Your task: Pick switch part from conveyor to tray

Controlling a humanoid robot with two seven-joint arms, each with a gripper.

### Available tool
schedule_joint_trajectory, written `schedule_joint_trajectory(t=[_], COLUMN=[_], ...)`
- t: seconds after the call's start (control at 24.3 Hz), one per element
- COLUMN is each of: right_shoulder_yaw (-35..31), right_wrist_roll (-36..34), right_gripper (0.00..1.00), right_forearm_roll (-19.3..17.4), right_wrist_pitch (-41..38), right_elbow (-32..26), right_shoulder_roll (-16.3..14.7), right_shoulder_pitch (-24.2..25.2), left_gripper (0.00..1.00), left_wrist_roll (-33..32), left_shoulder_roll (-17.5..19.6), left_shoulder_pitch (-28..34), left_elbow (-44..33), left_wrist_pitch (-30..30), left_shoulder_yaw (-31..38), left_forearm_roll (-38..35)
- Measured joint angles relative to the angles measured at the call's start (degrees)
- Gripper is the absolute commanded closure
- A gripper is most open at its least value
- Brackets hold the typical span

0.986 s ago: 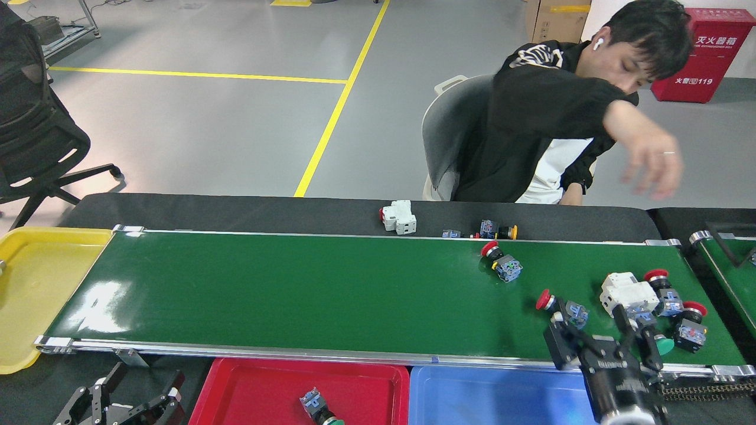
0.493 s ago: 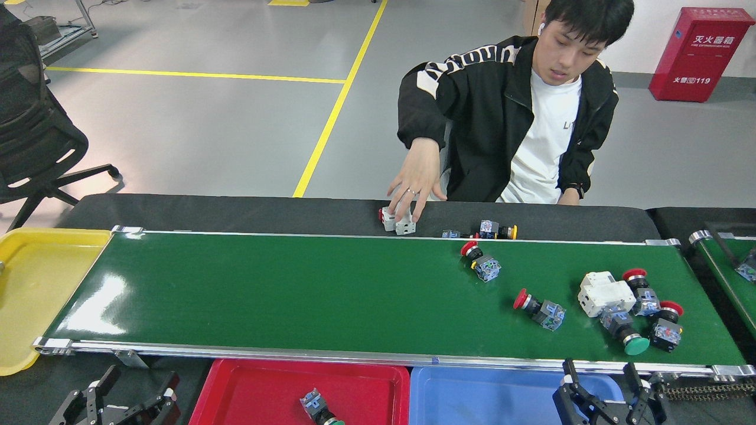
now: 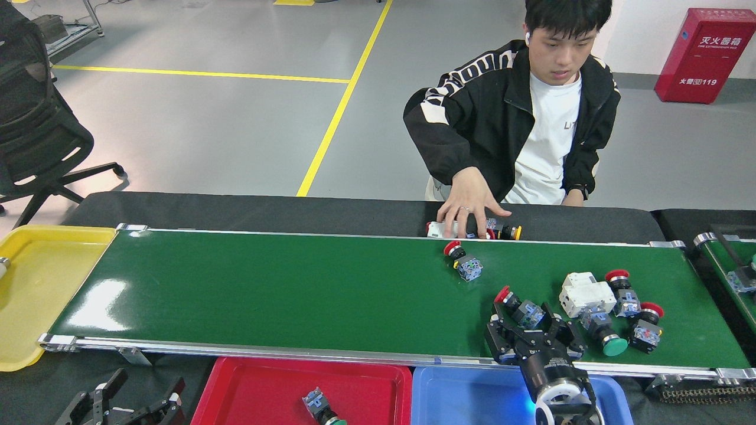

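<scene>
The right gripper (image 3: 525, 321) hangs over the conveyor (image 3: 295, 289) near its front rail, fingers spread wide. A red-capped switch part (image 3: 518, 308) lies between them (not clamped), on the belt.

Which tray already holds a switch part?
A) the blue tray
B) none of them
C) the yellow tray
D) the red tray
D: a green-capped switch part lies in the red tray, near its front edge; the visible part of the blue tray shows no part, and the yellow tray shows only a whitish object at its left edge.
</scene>
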Motion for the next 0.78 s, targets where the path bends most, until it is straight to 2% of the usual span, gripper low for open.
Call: schedule_joint_trajectory(t=[0.04, 0.25, 0.37, 0.49, 0.66, 0.74, 0.78], right_shoulder_yaw=[1.1, 2.8, 2.9, 3.1, 5.4, 9.9, 12.6], right_wrist_roll=[0.0, 0.3, 0.5, 0.9, 2.3, 2.6, 2.8], right_gripper=[1.0, 0.99, 0.99, 0.99, 0.98, 0.97, 0.91], right_forearm_roll=[-0.1, -0.3, -0.4, -0.4, -0.4, -0.4, -0.3], right_wrist_pitch=[0.2, -1.7, -4.7, -8.3, -14.5, -17.8, -18.9], right_elbow=[0.0, -1.1, -5.5, -11.1, -19.7, -21.0, -21.2], right_shoulder_roll=[-1.0, -2.0, -2.0, -2.0, -1.9, -1.4, -1.1], right_shoulder_pitch=[-0.1, 0.1, 1.8, 5.6, 9.9, 10.1, 10.1], left_gripper=[0.0, 0.0, 0.01, 0.01, 0.01, 0.01, 0.01], left_wrist_roll=[0.0, 0.1, 0.2, 0.3, 0.1, 0.0, 0.0], left_shoulder_roll=[0.0, 0.0, 0.2, 0.2, 1.2, 1.3, 1.1], left_shoulder_pitch=[0.0, 0.0, -0.4, -3.6, -9.8, -11.9, -12.7], left_elbow=[0.0, 0.0, 0.0, 0.0, 0.0, 0.2, 0.8], left_wrist_pitch=[0.0, -0.1, -0.4, -0.4, -0.6, -0.6, -0.4], left_shoulder_yaw=[0.0, 0.0, 0.0, -0.7, -9.7, -14.4, -16.0], left_forearm_roll=[0.0, 0.0, 0.0, -0.1, -1.4, -3.6, -4.4])
